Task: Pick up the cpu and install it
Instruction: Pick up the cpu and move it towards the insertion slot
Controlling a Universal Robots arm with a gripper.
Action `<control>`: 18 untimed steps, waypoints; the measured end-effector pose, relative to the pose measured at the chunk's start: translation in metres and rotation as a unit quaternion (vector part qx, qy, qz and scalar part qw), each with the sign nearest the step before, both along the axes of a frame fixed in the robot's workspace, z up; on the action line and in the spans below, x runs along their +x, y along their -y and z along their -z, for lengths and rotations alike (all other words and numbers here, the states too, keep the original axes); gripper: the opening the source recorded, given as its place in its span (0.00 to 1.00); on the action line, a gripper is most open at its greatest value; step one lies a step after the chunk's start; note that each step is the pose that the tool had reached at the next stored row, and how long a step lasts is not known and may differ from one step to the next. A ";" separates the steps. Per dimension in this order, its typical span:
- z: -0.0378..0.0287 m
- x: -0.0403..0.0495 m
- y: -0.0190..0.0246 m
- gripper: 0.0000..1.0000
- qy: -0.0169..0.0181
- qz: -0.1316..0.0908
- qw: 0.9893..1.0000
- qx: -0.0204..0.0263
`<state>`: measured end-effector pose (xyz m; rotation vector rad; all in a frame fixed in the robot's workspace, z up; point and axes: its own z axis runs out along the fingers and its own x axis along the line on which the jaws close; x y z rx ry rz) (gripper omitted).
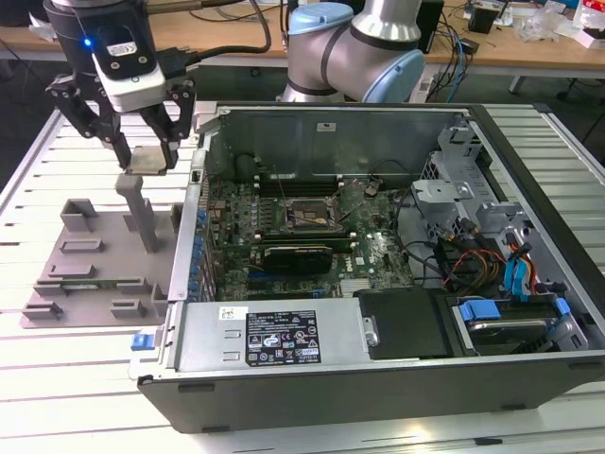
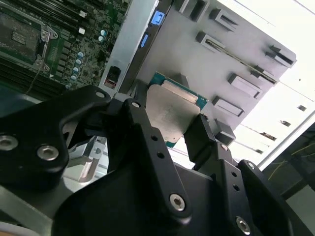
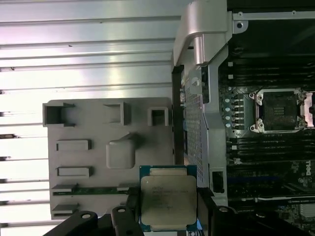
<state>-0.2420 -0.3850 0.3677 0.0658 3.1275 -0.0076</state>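
**Exterior view.** The hand (image 1: 145, 157) is clamped on the cpu (image 1: 145, 162), with its two black fingers (image 1: 171, 132) pressing opposite edges. The cpu hangs just above the upright post (image 1: 142, 213) of the grey tray (image 1: 80, 270). The tray lies on the white slatted bench (image 1: 57, 378), beside the open computer case (image 1: 397, 378). We cannot tell whether cpu and post touch. The socket (image 1: 307, 216) on the green circuit board (image 1: 378, 255) lies well apart from the cpu, beyond the case wall (image 1: 192, 222).

**Second wrist view.** The cpu (image 2: 170, 110) is flat and square, with a dull silver-grey metal lid and a thin green rim. The fingers (image 2: 202, 140) are matte black with bolted links. The tray (image 2: 206, 64) is smooth moulded plastic with raised slots.

**First wrist view.** The cpu (image 3: 168, 196) sits level in the grip, over the tray (image 3: 93, 167). The socket (image 3: 278, 110) is a dark square frame with bright metal corners.

**Risks.** We judge the hold to be slight, since it bears only on thin, smooth edges, so a jolt could let the cpu slip or tilt. The sheet-metal wall stands between cpu and socket, and a low path could catch on it. A cpu set down tilted or turned could bend the socket's fine contacts.
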 end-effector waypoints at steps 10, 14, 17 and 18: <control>0.0000 0.0246 -0.0001 0.55 0.000 0.000 1.000 0.000; 0.0000 0.0418 0.0000 0.55 0.000 0.000 1.000 0.000; 0.0000 0.0487 0.0000 0.55 0.000 0.000 1.000 0.000; 0.0000 0.0509 0.0000 0.55 0.000 0.000 1.000 0.000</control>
